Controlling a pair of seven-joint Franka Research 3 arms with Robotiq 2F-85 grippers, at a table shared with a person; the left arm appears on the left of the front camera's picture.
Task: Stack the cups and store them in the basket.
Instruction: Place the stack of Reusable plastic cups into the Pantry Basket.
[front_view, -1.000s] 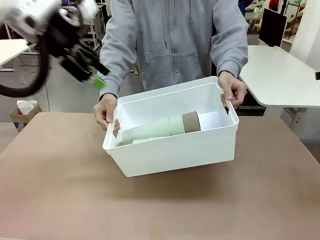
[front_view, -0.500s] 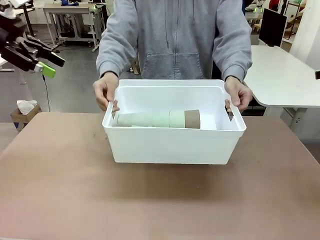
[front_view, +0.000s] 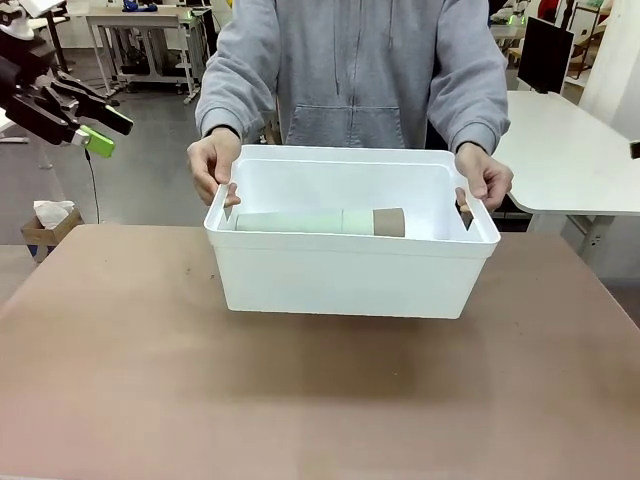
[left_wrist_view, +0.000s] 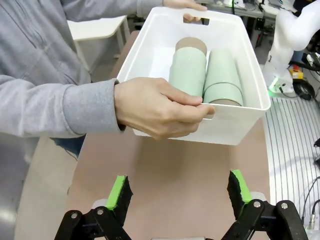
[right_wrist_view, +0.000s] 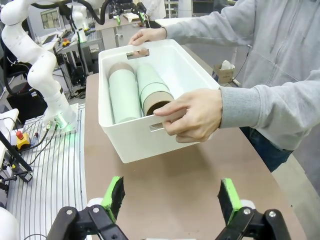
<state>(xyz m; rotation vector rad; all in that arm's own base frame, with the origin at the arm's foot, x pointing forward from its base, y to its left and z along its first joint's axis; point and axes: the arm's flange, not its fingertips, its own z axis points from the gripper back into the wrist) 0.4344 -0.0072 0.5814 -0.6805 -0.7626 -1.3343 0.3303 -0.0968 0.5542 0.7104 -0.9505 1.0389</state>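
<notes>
The basket is being held by its end handles in the person's hands, with the stacked cups lying inside, probably for carrying off. Both grippers are being held spread wide, empty.

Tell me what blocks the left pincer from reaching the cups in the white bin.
The person's hand grips the near rim of the white plastic bin, directly between the open left pincer and the nested green and brown cups.
</notes>
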